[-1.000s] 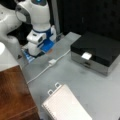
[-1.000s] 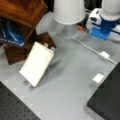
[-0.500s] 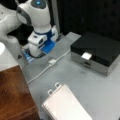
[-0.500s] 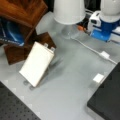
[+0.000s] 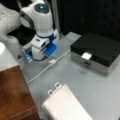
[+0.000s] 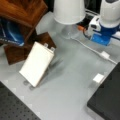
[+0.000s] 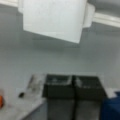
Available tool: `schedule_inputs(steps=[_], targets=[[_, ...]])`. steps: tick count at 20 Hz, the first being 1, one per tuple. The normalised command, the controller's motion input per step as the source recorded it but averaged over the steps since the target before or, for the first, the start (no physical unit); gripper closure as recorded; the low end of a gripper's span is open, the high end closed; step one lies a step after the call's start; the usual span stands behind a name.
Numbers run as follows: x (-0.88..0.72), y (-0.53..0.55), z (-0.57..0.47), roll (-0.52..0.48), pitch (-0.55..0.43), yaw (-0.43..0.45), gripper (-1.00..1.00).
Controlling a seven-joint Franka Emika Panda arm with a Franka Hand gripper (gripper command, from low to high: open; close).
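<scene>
Wrist view showed the gripper (image 7: 73, 87) low in the frame, its two dark fingers (image 7: 58, 86) pressed side by side with no gap and nothing between them, above the grey table (image 7: 50, 60). Beyond it lay the inline switch of a white cable (image 7: 53, 18), blurred.

Front views, read left to right, showed a brown wooden block (image 5: 13, 95), then the white-and-blue arm (image 5: 42, 32) low over the table near its back edge, the gripper itself hidden under the wrist. A white cable (image 5: 42, 71) with a small inline switch (image 5: 52, 62) ran just beside the arm. A white spiral notepad (image 5: 66, 105) leaned tilted in front, well apart. A black box (image 5: 96, 51) bearing a small white tag (image 5: 86, 55) sat furthest right.
</scene>
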Motion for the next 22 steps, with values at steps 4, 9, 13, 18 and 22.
schedule_inputs(steps=[4, 9, 13, 18, 22], targets=[[-0.65, -0.04, -0.60, 0.016, -0.499, -0.068, 1.00], [-0.77, -0.05, -0.61, 0.012, -0.554, -0.056, 1.00], [-0.88, -0.05, -0.54, 0.016, -0.597, -0.051, 1.00], [-0.97, -0.05, -0.52, 0.006, -0.640, -0.028, 1.00], [-1.00, -0.09, -0.54, 0.005, -0.643, -0.009, 1.00]])
